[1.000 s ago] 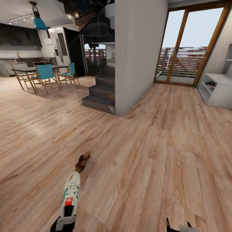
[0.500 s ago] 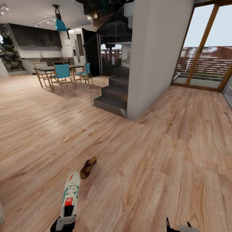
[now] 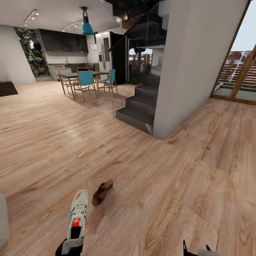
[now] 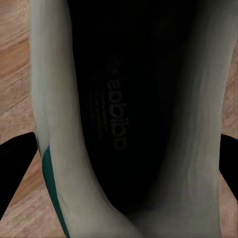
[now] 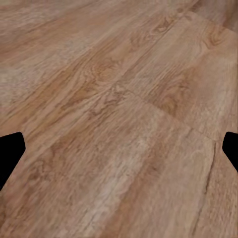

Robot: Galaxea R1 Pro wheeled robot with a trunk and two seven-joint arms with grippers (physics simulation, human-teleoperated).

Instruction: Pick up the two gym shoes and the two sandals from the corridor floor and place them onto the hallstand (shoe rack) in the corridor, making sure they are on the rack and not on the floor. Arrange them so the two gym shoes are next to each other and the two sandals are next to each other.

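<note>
Left gripper (image 3: 70, 245) is clamped on the heel end of a white gym shoe (image 3: 78, 211), which sticks out ahead of it at the near left, toe pointing away from the robot; in the left wrist view the dark inside of the shoe (image 4: 124, 109) sits between the two black fingers (image 4: 15, 168), one on either side of its walls. Just beyond the toe and slightly to the right, one brown sandal (image 3: 102, 192) lies on the wood floor (image 3: 160, 185), apart from the shoe, its long axis running away and a little rightward. That sandal is much nearer the left arm than the right, but the left is occupied, so I judge the free arm would have to reach across for it. Right gripper (image 3: 197, 250) peeks in at the near right; its fingertips (image 5: 10, 153) stand wide apart with nothing but bare planks between them. Farther off are a dark staircase (image 3: 137, 106), a grey wall, and a dining table with teal chairs (image 3: 85, 80)
</note>
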